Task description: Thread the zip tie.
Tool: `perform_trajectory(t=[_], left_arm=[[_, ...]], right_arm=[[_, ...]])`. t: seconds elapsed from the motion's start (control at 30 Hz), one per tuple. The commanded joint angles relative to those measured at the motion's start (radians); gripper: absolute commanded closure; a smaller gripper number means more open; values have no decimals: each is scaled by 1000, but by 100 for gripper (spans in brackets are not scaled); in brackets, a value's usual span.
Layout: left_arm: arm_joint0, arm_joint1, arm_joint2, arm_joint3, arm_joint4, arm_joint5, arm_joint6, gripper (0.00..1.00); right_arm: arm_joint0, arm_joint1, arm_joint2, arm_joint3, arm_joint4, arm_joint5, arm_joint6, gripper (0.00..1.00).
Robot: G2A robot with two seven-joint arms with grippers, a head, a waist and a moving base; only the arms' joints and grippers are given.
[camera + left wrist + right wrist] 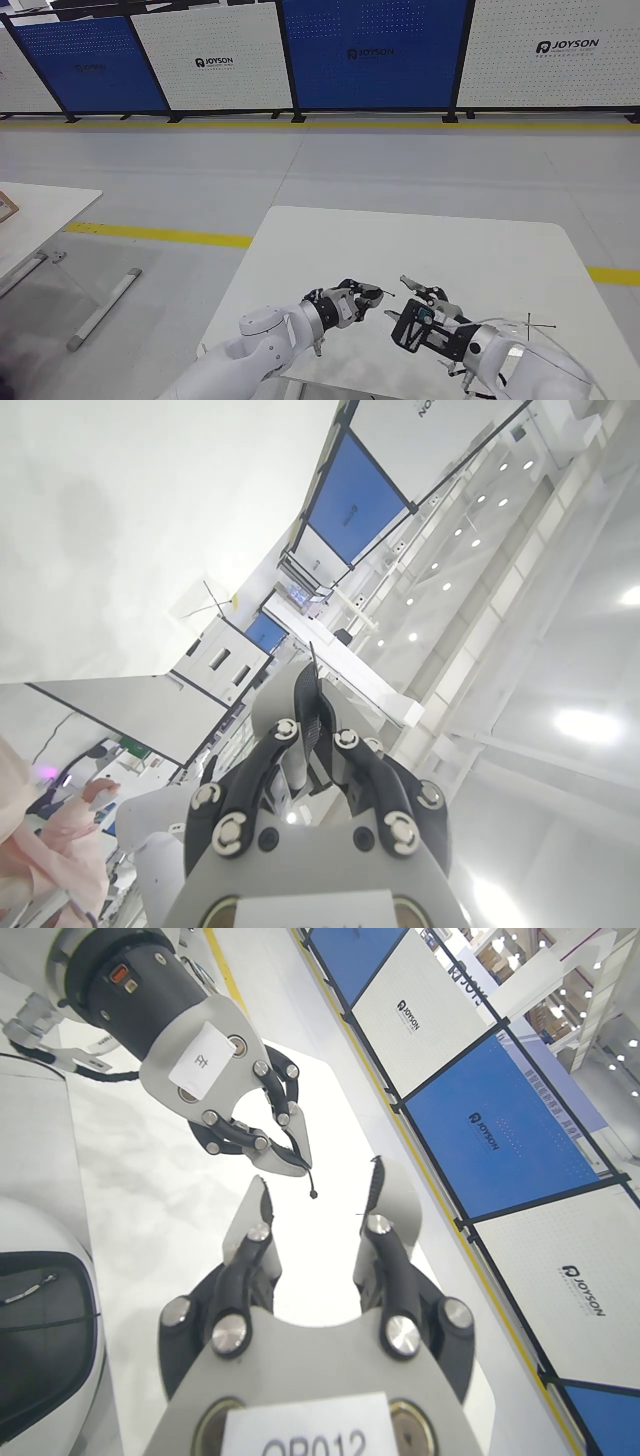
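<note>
A thin black zip tie point(387, 293) sticks out of my left gripper point(375, 291), which is shut on it above the near part of the white table point(400, 240). In the right wrist view the left gripper point(299, 1163) pinches the tie, and the tie's small head point(313, 1194) hangs free below the fingertips. My right gripper point(317, 1173) stands open just in front of that head, with nothing between its fingers. In the top view the right gripper point(402, 300) faces the left one closely. In the left wrist view the tie's tip point(313, 652) pokes past the shut left gripper point(312, 682).
Two more thin black zip ties point(530, 325) lie crossed on the table to the right of the right arm, also seen as zip ties point(212, 602) from the left wrist. A second white table point(40, 210) stands at the far left. Blue and white panels point(370, 55) line the back.
</note>
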Motion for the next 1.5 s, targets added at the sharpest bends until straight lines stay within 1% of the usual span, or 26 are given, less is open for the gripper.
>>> perform_trajectory(t=[0.0, 0.07, 0.17, 0.2, 0.27, 0.3, 0.33, 0.37, 0.7, 0.73, 0.77, 0.83, 0.87, 0.93, 0.97, 1.03, 1.07, 1.13, 1.2, 1.27, 1.47], left_arm=[[3, -1, 6, 1, 69, -20, 7, 100], [8, -1, 18, 3, 161, -45, 15, 100], [11, -2, 42, 12, 295, -66, 33, 100], [10, -3, 48, 15, 335, -75, 39, 100], [11, -4, 68, 23, 457, -107, 64, 100], [15, -6, 84, 27, 529, -131, 77, 100], [17, -7, 93, 32, 571, -148, 83, 100], [18, -8, 95, 33, 582, -155, 85, 100], [18, -8, 95, 33, 582, -155, 85, 100], [20, -10, 93, 42, 605, -177, 102, 100], [24, -12, 98, 47, 624, -197, 114, 100], [27, -16, 107, 64, 666, -221, 129, 100], [25, -19, 113, 76, 703, -234, 142, 100], [22, -25, 125, 94, 749, -265, 152, 100], [21, -28, 134, 107, 781, -286, 155, 100], [20, -34, 149, 121, 828, -324, 160, 100], [21, -38, 162, 131, 868, -350, 163, 100], [25, -44, 180, 140, 924, -388, 176, 100], [34, -51, 200, 141, 1001, -413, 211, 100], [41, -55, 208, 137, 1023, -417, 235, 100], [41, -55, 208, 137, 1023, -417, 235, 100]], right_arm=[[-42, 11, 58, 3, 47, -1, -44, 0], [-93, 24, 118, 11, 101, -1, -65, 0], [-151, 40, 175, 23, 197, -1, -40, 0], [-161, 43, 181, 29, 226, -1, -20, 0], [-161, 47, 198, 58, 299, -1, 47, 0], [-154, 47, 205, 65, 313, 1, 75, 0], [-154, 47, 205, 65, 313, 1, 75, 0], [-154, 47, 205, 65, 313, 1, 75, 0], [-156, 46, 203, 65, 321, 0, 69, 0], [-162, 44, 189, 68, 399, -1, 51, 0], [-153, 45, 181, 72, 450, -1, 54, 0], [-128, 50, 161, 93, 579, -1, 70, 0], [-104, 54, 148, 111, 668, -1, 93, 0], [-70, 60, 132, 144, 790, -1, 120, 0], [-47, 63, 121, 165, 884, -1, 141, 0], [-15, 66, 109, 211, 1007, -1, 167, 0], [6, 65, 99, 238, 1085, -1, 188, 0], [31, 61, 80, 275, 1193, -1, 219, 0], [68, 50, 49, 321, 1328, -1, 289, 0], [111, 34, 20, 376, 1455, -1, 381, 0], [111, 34, 20, 376, 1455, -1, 381, 0]])
